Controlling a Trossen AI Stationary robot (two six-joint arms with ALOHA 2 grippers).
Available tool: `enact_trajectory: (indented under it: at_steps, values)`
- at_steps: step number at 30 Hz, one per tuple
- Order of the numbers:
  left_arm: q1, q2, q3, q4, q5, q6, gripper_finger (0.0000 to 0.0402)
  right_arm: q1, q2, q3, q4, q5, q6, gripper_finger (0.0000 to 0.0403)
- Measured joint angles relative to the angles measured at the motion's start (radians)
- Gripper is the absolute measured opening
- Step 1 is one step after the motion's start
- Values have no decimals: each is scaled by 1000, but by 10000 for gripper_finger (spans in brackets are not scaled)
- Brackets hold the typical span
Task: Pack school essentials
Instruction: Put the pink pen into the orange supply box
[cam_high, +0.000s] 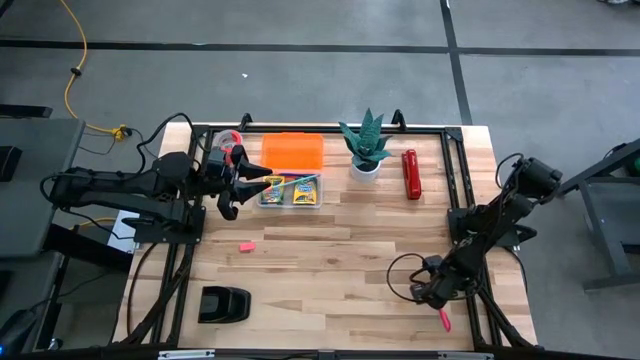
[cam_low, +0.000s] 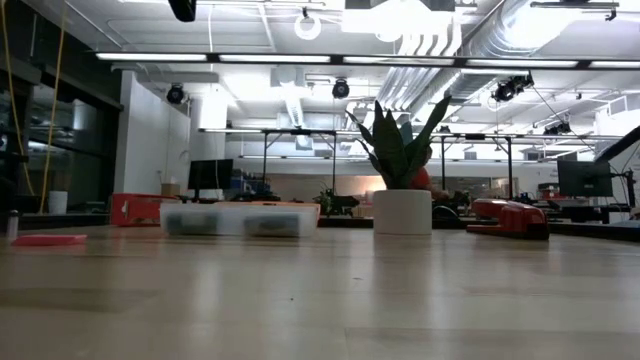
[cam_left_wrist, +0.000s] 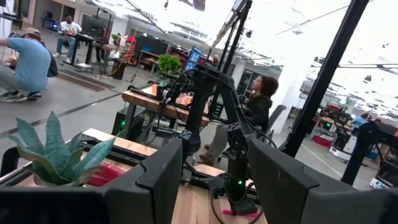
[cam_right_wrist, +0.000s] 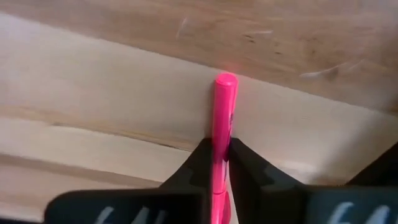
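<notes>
Risk: the slim, smooth pink marker (cam_right_wrist: 224, 134), pinched between the right gripper (cam_high: 437, 300) fingers well apart from the clear plastic bin (cam_high: 290, 190), could pivot or slip on the long carry. Left gripper (cam_high: 238, 185) hovers beside that bin, fingers apart and empty. A small flat pink eraser (cam_high: 247, 246) lies on wood nearby.

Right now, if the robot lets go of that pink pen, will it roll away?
Probably a little. The pink pen looks round and smooth, so it may roll sideways on the flat wooden table. It looks stiff and thin, likely light, and the right tool pinches it without bending it. It lies inside the table's black frame, so a small roll shouldn't drop it.
</notes>
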Motion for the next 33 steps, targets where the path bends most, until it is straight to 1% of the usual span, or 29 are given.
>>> enact_trajectory:
  at_steps: [2,3,6,8,11,13,16,18,23,25,26,28,30,33]
  values:
    - [0,0,0,0,0,0,172,2,-31,-3,4,36,-47,10]
    - [0,0,0,0,0,0,172,3,-53,-4,5,89,-81,7]
    - [0,0,0,0,0,0,172,-6,-153,-6,5,317,-190,7]
    - [0,0,0,0,0,0,172,-18,-218,-5,9,433,-262,4]
    - [0,0,0,0,0,0,172,-86,-301,-5,61,588,-453,4]
    - [0,0,0,0,0,0,172,-151,-340,-5,108,642,-612,3]
    - [0,0,0,-1,0,9,172,-276,-367,-5,246,653,-858,2]
    - [0,0,0,-9,0,36,172,-370,-363,-5,368,638,-1031,2]
    - [0,0,0,-44,0,52,172,-586,-341,-4,676,505,-1445,1]
    - [0,0,0,-54,1,48,172,-659,-340,-2,782,463,-1568,1]
    - [0,0,0,-55,1,37,172,-694,-340,6,804,435,-1608,1]
    - [0,0,0,-55,1,17,172,-753,-339,48,781,369,-1673,1]
    - [0,0,0,-57,1,7,172,-794,-339,111,715,307,-1741,1]
    - [0,0,0,-73,0,-1,172,-831,-336,207,593,262,-1846,0]
